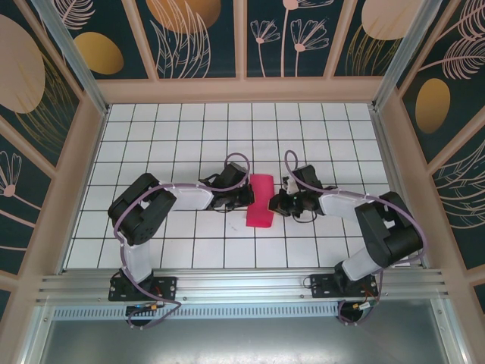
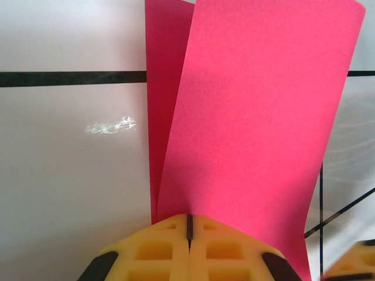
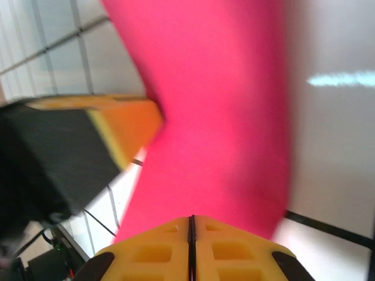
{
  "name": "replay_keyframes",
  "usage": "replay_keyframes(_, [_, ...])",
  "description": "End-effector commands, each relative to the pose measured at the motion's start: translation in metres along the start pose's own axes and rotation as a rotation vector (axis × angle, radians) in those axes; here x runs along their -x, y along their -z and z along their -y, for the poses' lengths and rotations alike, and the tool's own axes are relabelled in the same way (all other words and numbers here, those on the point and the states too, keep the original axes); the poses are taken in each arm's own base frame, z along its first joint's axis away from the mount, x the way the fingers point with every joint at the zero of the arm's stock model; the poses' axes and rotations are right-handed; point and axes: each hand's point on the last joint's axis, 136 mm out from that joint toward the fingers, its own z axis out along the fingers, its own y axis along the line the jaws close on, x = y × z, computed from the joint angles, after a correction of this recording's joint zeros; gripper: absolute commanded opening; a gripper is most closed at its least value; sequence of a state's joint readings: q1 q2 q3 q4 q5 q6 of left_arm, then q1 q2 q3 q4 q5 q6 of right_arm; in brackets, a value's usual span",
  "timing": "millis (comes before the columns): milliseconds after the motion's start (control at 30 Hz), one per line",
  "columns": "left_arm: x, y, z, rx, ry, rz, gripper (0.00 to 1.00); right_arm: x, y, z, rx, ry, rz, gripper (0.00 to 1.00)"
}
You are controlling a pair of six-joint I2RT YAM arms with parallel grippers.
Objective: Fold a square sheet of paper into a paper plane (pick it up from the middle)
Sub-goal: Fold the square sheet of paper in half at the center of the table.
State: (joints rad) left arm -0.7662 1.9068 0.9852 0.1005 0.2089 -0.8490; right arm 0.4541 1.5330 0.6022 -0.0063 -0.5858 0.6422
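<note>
Magenta-red, the one sheet of paper (image 1: pixel 260 201) is folded over into a narrow strip at the middle of the white gridded tabletop (image 1: pixel 189 136), directly between my two grippers. My left gripper (image 1: pixel 247 196) meets its left side and my right gripper (image 1: pixel 274 203) its right side, and they face each other across it. At my left wrist, the yellow jaws are clenched together on the near edge of the paper. Two layers fan up and away from them, a wide flap in front and a narrower one behind it on the left. At my right wrist, the jaws are slightly open on the paper, which rises from them in a blurred band. I cannot tell whether the strip touches the tiles. I count one sheet, two arms and two grippers. One yellow and black finger (image 3: pixel 117 126) of my left gripper pushes in from the left of the right wrist view, touching the paper and hiding the grid behind it. A dark scuff (image 2: pixel 111 126) marks the tile just left of the sheet. Floral wall panels (image 1: pixel 197 30) enclose the table.
</note>
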Motion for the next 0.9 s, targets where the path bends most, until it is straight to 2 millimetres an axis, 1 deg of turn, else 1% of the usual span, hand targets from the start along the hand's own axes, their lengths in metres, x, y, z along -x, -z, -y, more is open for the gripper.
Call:
replay_keyframes(0, [-0.033,-0.014,-0.050,0.168,0.010,-0.099,0.00,-0.013,-0.008,0.014,-0.007,-0.036,-0.042,0.11])
replay_keyframes(100, [-0.033,-0.014,-0.050,0.168,0.013,-0.100,0.00,-0.015,-0.010,0.027,-0.061,-0.051,-0.044,0.11])
replay_keyframes(133, [-0.033,-0.014,-0.050,0.167,0.012,-0.100,0.00,-0.016,-0.010,0.030,-0.077,-0.050,-0.045,0.11])
replay_keyframes(167, [-0.033,-0.014,-0.050,0.168,0.012,-0.101,0.00,-0.015,-0.008,0.028,-0.073,-0.045,-0.041,0.11])
replay_keyframes(233, [-0.033,-0.014,-0.050,0.167,0.012,-0.100,0.00,-0.013,-0.003,0.019,-0.050,-0.029,-0.033,0.12])
replay_keyframes(367, [-0.033,-0.014,-0.049,0.166,0.013,-0.099,0.00,-0.012,0.009,-0.009,0.039,0.015,-0.017,0.12])
replay_keyframes(433, [-0.033,-0.014,-0.049,0.165,0.011,-0.099,0.00,-0.016,0.011,-0.015,0.066,0.025,-0.028,0.12])
replay_keyframes(533, [-0.033,-0.015,-0.050,0.167,0.013,-0.100,0.00,-0.025,0.007,-0.009,0.078,0.005,-0.051,0.12])
replay_keyframes(633, [-0.034,-0.015,-0.049,0.165,0.012,-0.106,0.00,-0.035,0.000,0.005,0.057,-0.027,-0.076,0.12])
replay_keyframes(733, [-0.035,-0.015,-0.050,0.168,0.013,-0.107,0.00,-0.040,-0.004,0.018,0.023,-0.045,-0.084,0.12])
replay_keyframes(800, [-0.036,-0.015,-0.051,0.170,0.012,-0.109,0.00,-0.041,-0.005,0.022,0.009,-0.048,-0.087,0.12])
replay_keyframes(867, [-0.036,-0.015,-0.051,0.171,0.011,-0.110,0.00,-0.041,-0.003,0.019,0.012,-0.043,-0.083,0.12])
